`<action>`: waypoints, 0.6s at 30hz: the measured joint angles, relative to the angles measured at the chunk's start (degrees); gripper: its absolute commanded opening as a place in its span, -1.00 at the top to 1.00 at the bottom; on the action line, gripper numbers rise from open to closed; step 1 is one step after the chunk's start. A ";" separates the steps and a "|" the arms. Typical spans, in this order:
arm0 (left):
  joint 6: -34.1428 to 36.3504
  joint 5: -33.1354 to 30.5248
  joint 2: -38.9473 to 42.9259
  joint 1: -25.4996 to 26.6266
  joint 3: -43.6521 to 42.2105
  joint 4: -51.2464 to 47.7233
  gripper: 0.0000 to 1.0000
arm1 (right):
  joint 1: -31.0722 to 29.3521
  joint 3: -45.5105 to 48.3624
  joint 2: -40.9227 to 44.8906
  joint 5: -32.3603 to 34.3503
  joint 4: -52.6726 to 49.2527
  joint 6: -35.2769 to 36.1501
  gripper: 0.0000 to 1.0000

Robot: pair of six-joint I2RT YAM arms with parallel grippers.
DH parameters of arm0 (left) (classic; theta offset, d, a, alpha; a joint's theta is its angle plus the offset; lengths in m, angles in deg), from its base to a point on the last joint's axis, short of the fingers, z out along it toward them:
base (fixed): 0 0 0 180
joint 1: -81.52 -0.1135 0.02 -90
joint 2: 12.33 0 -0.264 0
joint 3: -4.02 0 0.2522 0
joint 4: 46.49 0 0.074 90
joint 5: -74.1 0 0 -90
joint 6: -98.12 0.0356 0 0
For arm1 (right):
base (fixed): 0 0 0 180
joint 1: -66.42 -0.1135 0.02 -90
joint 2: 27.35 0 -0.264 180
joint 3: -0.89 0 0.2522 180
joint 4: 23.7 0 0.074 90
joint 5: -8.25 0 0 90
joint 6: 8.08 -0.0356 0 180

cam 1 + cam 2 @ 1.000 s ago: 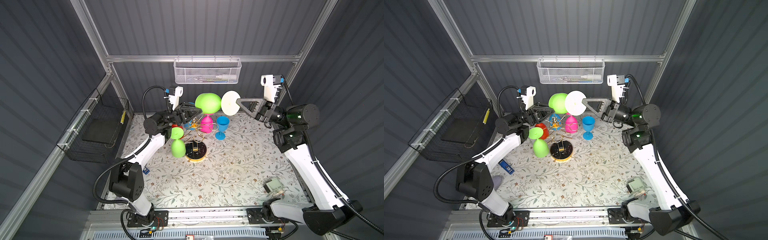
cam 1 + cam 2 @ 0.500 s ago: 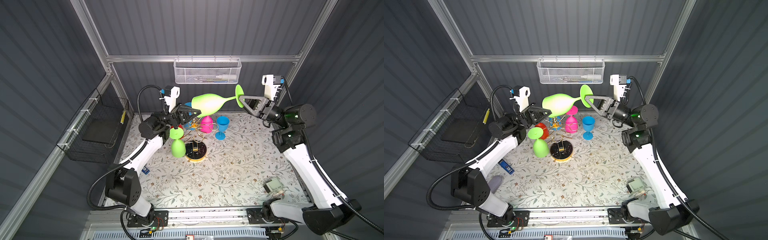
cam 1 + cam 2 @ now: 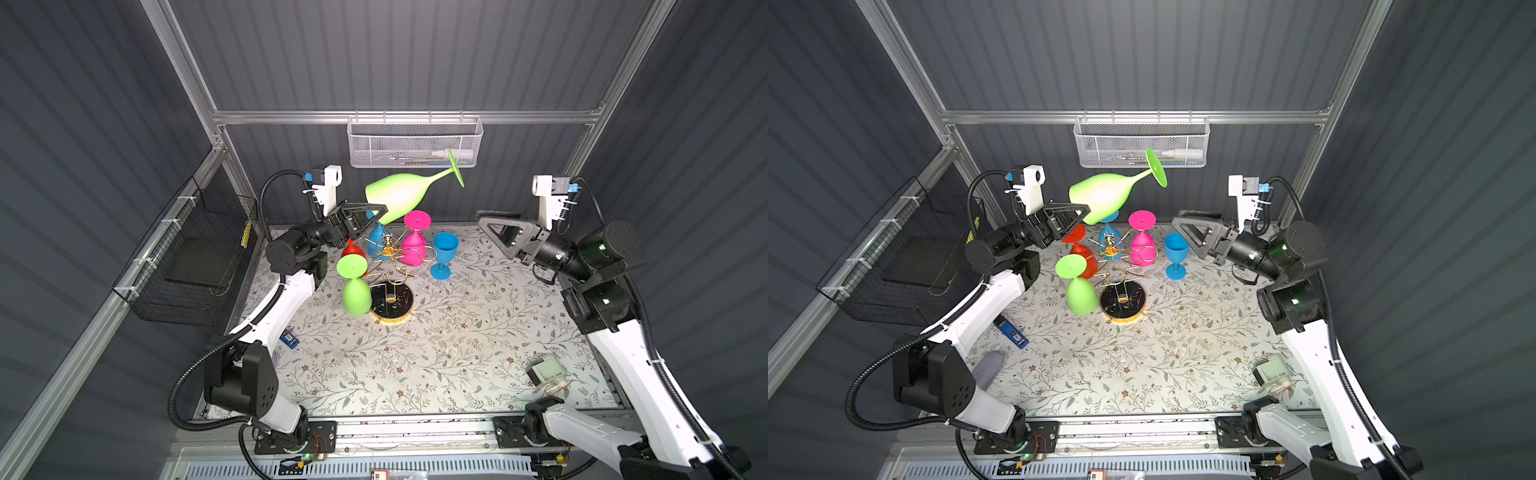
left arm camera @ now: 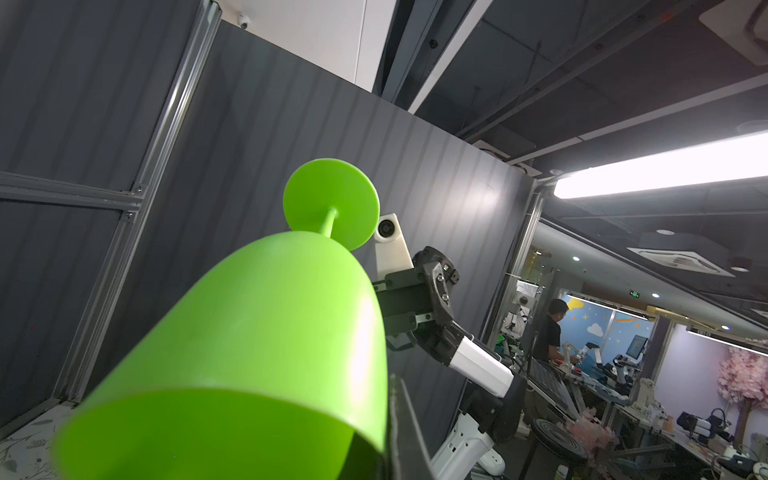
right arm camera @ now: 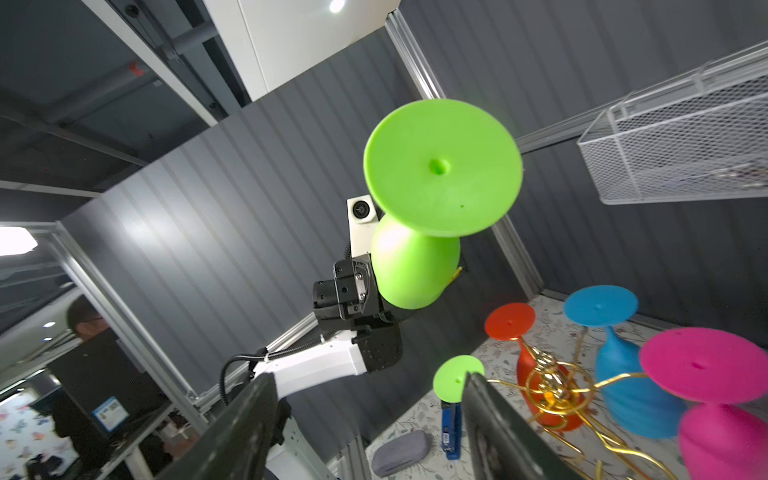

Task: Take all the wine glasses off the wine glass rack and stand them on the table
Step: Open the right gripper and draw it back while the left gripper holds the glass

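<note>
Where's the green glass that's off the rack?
In both top views the green glass is aloft above the wine glass rack, rim gripped by the left hand.

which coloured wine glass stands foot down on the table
The blue plastic wine glass right of the gold wire rack, bowl upward. The others at the rack are inverted; the left gripper holds the large lime green glass sideways.
</note>
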 measured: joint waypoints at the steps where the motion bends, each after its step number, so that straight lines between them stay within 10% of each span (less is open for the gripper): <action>1: 1.55 -0.17 0.33 0.00 -0.33 -2.36 1.00 | 0.02 -0.09 1.09 1.79 -2.58 2.47 -0.49; 18: 54.01 -11.74 8.63 4.74 16.39 -80.24 1.00 | -0.55 -4.70 -0.31 24.24 -29.24 27.19 -0.45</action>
